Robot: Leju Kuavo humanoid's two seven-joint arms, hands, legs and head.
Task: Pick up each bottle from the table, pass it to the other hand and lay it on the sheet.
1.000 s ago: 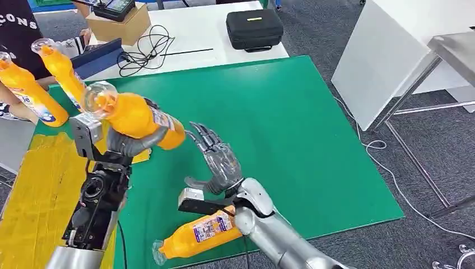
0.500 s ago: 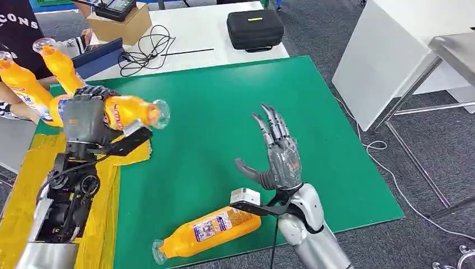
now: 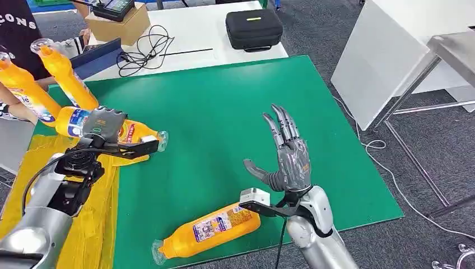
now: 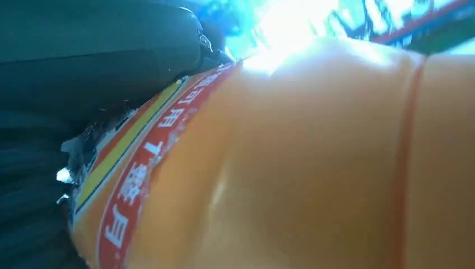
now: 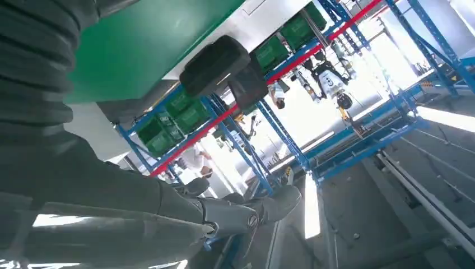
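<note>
Orange bottle: lying sideways in the left hand, which is gripping its body over the yellow sheet edge; laying judged nearly done, release pending. Second bottle: lying on the green table, awaiting pickup. Right hand: raised, fingers spread, holding nothing.

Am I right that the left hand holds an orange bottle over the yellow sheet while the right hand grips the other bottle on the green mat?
Not quite. In the head view the right hand is open and raised, holding nothing; the other bottle lies free on the green mat below it. The left hand does hold an orange bottle over the yellow sheet.
</note>
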